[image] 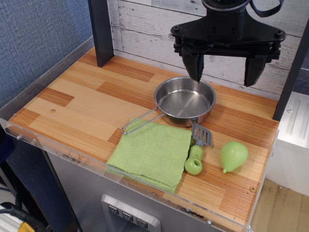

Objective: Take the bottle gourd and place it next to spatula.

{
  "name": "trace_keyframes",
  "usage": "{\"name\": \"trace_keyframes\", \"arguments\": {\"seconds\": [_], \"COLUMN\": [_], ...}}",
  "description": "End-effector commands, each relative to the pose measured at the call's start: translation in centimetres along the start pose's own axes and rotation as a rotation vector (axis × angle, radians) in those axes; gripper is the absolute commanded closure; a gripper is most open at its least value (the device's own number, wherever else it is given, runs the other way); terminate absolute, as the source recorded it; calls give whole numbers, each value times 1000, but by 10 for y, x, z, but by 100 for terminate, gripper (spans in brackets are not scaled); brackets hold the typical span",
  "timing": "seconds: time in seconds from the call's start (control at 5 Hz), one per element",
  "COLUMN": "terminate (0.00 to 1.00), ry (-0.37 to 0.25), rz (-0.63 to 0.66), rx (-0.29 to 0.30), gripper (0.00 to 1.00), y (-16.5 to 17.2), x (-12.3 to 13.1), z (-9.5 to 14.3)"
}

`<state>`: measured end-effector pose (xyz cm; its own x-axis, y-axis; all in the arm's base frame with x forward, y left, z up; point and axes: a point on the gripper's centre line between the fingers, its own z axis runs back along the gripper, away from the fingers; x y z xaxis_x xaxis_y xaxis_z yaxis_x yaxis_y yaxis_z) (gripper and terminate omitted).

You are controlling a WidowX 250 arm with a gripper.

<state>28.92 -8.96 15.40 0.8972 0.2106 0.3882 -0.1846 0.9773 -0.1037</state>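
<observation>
The light green bottle gourd (pixel 233 155) lies on the wooden table near the front right, its pointed tip toward the front. The spatula (pixel 197 149), with a grey slotted blade and a green ring handle, lies just left of it, a short gap between them. My gripper (pixel 225 69) hangs high above the right part of the table, roughly over the gourd, jaws wide open and empty. It is well clear of the gourd.
A steel pan (pixel 185 101) with a wire handle stands mid-table. A green cloth (pixel 151 152) lies at the front, left of the spatula. A dark post (pixel 101 31) stands at the back left. The table's front edge has a clear plastic lip (pixel 125 181).
</observation>
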Motion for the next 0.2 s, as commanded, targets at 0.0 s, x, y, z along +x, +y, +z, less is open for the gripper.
{"name": "trace_keyframes", "arguments": {"seconds": [0.0], "terminate": [100], "ry": [-36], "rz": [4], "rx": [-19], "gripper": [0], "y": [2], "x": [-5], "z": [12]}}
